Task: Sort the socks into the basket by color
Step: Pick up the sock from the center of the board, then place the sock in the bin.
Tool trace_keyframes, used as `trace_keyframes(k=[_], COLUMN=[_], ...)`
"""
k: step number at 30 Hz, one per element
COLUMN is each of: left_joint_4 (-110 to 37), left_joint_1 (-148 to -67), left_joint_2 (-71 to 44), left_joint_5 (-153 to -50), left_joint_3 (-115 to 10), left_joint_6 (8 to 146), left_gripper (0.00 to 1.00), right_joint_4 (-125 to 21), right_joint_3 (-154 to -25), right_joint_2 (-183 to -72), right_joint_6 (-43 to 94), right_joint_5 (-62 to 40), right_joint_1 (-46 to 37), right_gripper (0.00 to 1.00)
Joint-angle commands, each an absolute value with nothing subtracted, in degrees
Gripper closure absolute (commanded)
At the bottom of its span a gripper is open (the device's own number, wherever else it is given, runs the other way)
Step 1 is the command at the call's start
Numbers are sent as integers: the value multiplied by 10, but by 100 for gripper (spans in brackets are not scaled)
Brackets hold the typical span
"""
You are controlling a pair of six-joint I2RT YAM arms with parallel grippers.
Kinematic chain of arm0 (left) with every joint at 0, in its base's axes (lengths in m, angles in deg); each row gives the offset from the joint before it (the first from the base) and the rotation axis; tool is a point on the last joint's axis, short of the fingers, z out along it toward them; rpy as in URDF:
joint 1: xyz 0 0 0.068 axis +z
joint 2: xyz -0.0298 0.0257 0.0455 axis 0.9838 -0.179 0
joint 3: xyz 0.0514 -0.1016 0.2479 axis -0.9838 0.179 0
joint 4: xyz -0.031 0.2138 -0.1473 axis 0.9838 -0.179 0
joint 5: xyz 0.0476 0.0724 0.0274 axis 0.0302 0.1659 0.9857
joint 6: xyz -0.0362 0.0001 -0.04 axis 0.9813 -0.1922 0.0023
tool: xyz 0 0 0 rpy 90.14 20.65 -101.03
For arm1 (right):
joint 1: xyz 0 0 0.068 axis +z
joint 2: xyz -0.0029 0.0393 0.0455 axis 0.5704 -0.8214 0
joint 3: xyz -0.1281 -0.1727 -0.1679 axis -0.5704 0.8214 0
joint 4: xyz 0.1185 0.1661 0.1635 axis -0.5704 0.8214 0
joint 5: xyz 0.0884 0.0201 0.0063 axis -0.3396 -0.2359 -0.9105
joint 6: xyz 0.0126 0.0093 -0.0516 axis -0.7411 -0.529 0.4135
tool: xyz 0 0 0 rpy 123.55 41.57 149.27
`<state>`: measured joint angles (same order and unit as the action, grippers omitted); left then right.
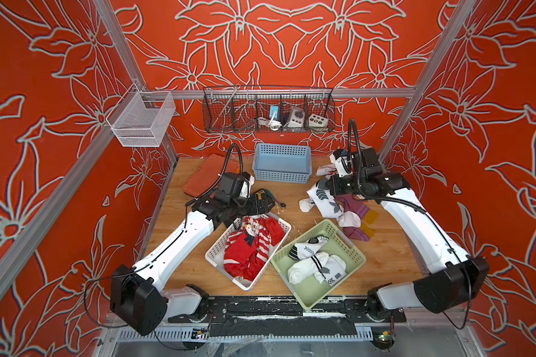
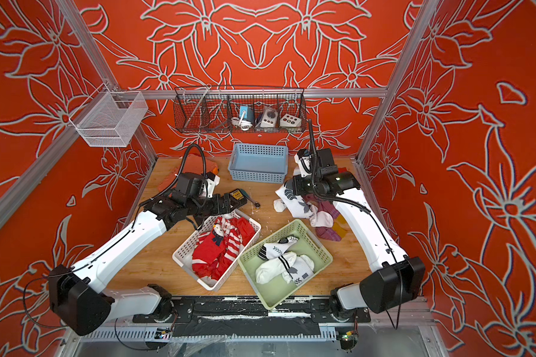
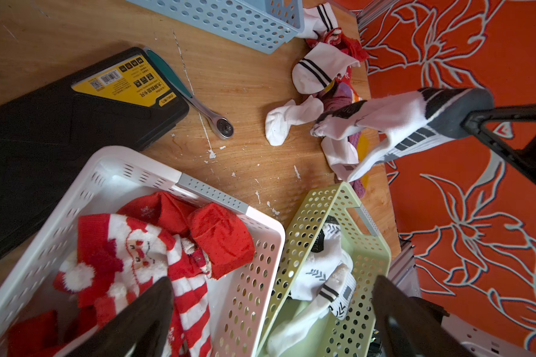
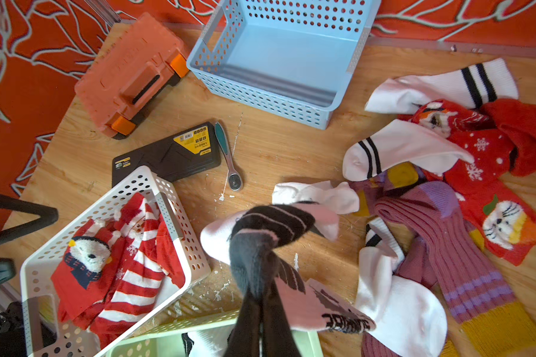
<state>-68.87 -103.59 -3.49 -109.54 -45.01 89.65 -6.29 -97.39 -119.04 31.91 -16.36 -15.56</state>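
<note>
**Right gripper holds a white sock above the loose pile; left gripper wide over the baskets**

Wooden table [image 1: 387,256] carries three baskets. The white basket [image 1: 222,242] holds red socks [image 1: 251,247]. The green basket [image 1: 348,245], touching it at the near side, holds white socks [image 1: 316,262]. The blue basket [image 1: 280,176] sits at the far edge. An orange tool case [image 4: 130,74] lies at the far left. A black tool case [image 4: 167,157] lies just beyond the white basket, with a ratchet wrench [image 4: 229,160] beside it.

The loose pile lies right of centre, its near end just beside the green basket's far corner: purple sock [image 4: 452,247], red snowflake socks [image 4: 483,154], striped white socks [image 4: 415,148].

The right gripper [image 4: 262,315] is clamped on the dark grey end of the held white sock [image 3: 393,120]. The rest hangs below the fingers, long axis slanting down toward the table centre. Its lower end is over the pile's left edge; contact cannot be told.

The left gripper [image 3: 273,296] has its jaws spread wide and holds nothing. It hovers over the far corner of the white basket, well apart from the held sock.
</note>
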Motion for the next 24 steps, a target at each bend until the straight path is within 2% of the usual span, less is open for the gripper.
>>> trace_keyframes(k=[1, 17, 24], left_joint_4=[-675, -663, -660], left_joint_1=[-1038, -1063, -1078], left_joint_2=[-41, -71, -90], left_joint_5=[-1105, -1110, -1109], left_joint_3=[-473, -508, -523], left_joint_6=[888, 882, 881], left_gripper=[3, 4, 4], right_joint_4=[-53, -16, 14], right_joint_3=[-1006, -970, -903], right_joint_2=[-1163, -1039, -980], right_joint_6=[336, 355, 318], right_joint_5=[-182, -241, -243], right_joint_1=[-150, -144, -144], right_gripper=[100, 100, 100])
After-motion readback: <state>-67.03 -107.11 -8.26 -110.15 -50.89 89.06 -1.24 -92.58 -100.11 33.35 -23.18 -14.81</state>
